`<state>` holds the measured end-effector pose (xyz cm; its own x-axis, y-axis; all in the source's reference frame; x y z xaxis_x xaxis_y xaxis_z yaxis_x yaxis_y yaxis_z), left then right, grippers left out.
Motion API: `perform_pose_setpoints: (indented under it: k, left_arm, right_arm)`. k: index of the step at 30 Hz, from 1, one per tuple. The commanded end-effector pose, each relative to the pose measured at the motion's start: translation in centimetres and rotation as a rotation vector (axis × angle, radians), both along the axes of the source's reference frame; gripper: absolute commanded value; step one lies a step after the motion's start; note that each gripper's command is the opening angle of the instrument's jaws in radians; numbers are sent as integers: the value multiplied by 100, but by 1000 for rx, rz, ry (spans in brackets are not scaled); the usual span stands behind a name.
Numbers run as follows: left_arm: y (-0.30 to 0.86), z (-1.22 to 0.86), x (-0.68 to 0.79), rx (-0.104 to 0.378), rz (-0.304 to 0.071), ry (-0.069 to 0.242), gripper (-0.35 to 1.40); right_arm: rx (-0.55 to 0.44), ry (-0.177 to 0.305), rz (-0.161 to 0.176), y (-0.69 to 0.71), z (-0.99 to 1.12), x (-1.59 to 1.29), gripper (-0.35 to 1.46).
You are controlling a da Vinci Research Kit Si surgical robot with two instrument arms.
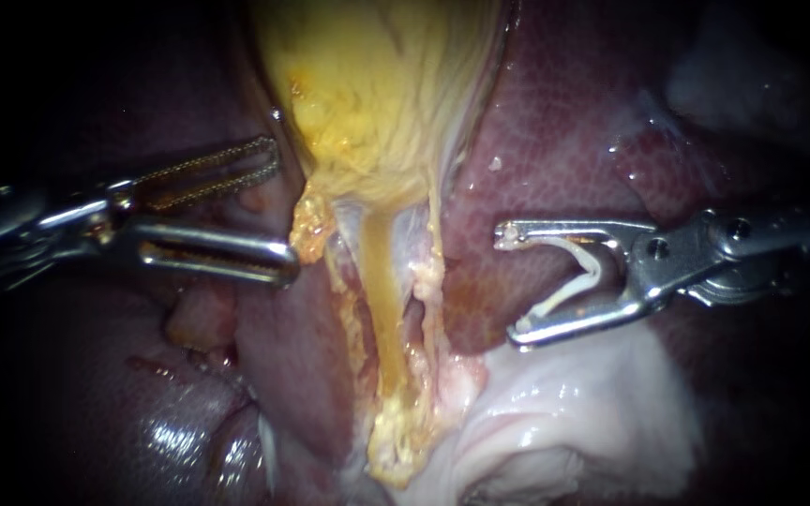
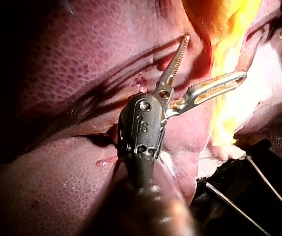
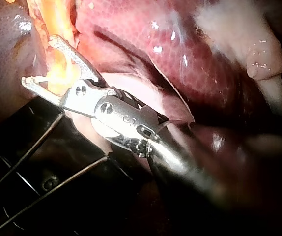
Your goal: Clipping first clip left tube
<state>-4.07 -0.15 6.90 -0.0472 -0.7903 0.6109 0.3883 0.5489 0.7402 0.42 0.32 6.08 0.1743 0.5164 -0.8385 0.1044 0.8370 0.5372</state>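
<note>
The yellow gallbladder (image 1: pixel 386 84) hangs at top centre and narrows into a yellow tube (image 1: pixel 382 300), the left tube; a thinner pale strand (image 1: pixel 431 281) runs just to its right. My right instrument (image 1: pixel 513 281) stands right of both tubes and clear of them. Its jaws are spread wide, with a white clip (image 1: pixel 578 276) seated between them and touching both. My left instrument (image 1: pixel 278 211) has serrated, slotted jaws that are open and empty, beside the gallbladder's neck. Both instruments also show in their wrist views: the left one (image 2: pixel 212 61) and the right one (image 3: pixel 38 60).
Dark red liver (image 1: pixel 564 141) surrounds the tubes on both sides. Pale white tissue (image 1: pixel 564 412) bulges below my right instrument. A black frame with thin rods (image 3: pixel 33 157) lies under the specimen's edge, and the frame (image 2: pixel 249 196) also shows beyond the left instrument.
</note>
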Motion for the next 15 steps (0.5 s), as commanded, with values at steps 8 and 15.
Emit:
perform_pose_setpoints:
  k: [8,15]
  left_arm:
    - [-7,0,-11,42,-2,18,77]
    - [-10,1,-16,61,-2,30,56]
  right_arm:
    - [0,0,0,0,0,0,60]
    - [0,0,0,0,0,0,60]
